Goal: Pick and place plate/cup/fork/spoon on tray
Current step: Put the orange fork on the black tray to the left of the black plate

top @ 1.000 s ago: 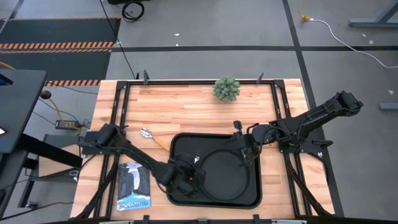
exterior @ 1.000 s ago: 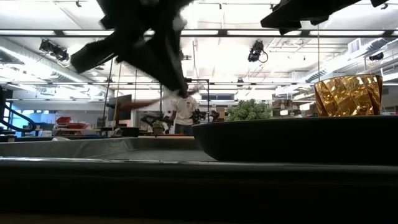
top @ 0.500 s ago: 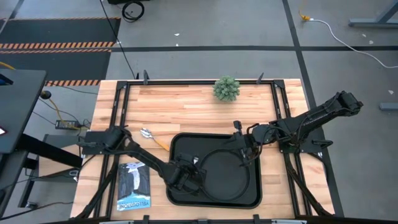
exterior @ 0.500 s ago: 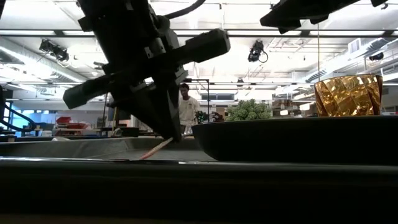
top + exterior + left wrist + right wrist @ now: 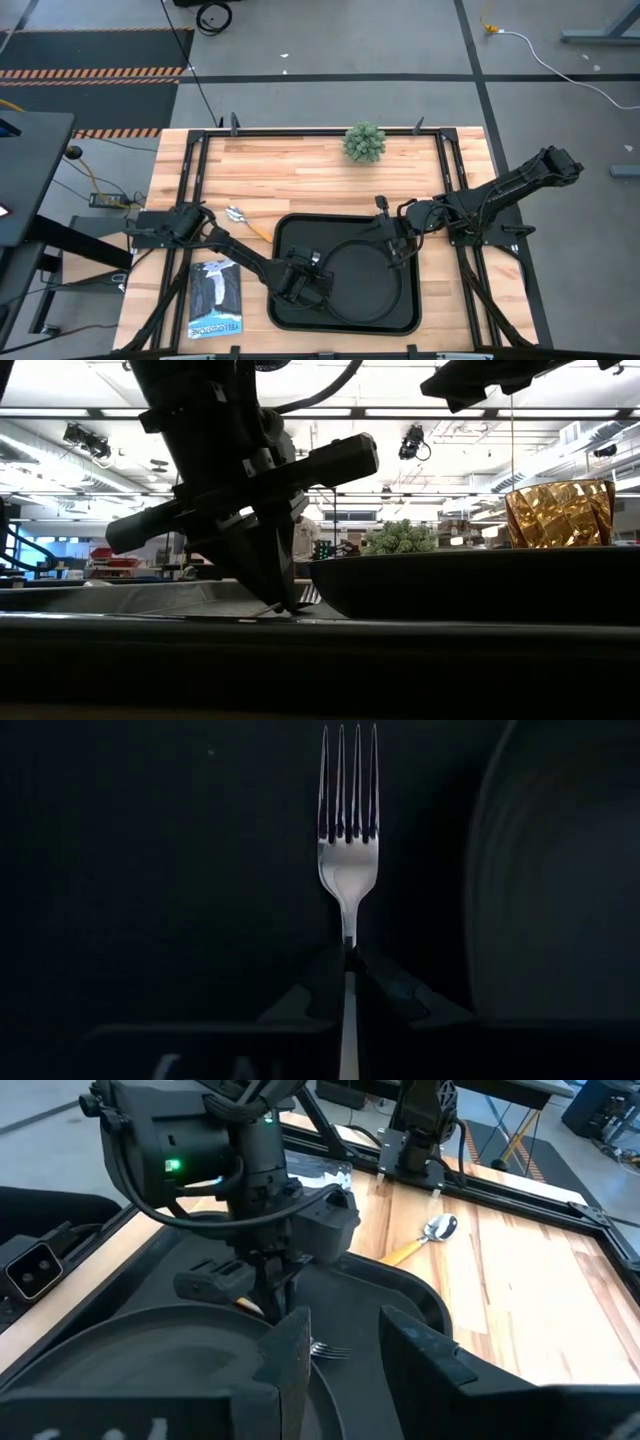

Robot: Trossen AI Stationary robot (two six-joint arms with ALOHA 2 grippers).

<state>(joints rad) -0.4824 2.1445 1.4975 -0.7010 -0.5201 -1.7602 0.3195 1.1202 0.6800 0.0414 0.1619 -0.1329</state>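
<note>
The black tray lies at the table's near middle with the round black plate in its right part. My left gripper is down in the tray's left part, beside the plate, shut on the fork. My right gripper is open and empty over the plate's far edge. The spoon lies on the bare wood left of the tray. The amber cup shows in the low view above the plate's rim; in the high view my right arm hides it. My left gripper pinches the fork's handle just behind the neck between its two fingers. The fingers come from above, pointing down, and lie across the handle. The fork sits about level, its tines low over the tray floor beside the plate; whether they touch it I cannot tell.
A small green plant stands at the table's far edge. A printed booklet lies left of the tray near the front edge. Black frame rails run along both sides of the table.
My left gripper has gone down into the tray's left part with the fork. The fork was high above the tray, then slanted with one end down, and now sits low and about level by the tray floor.
</note>
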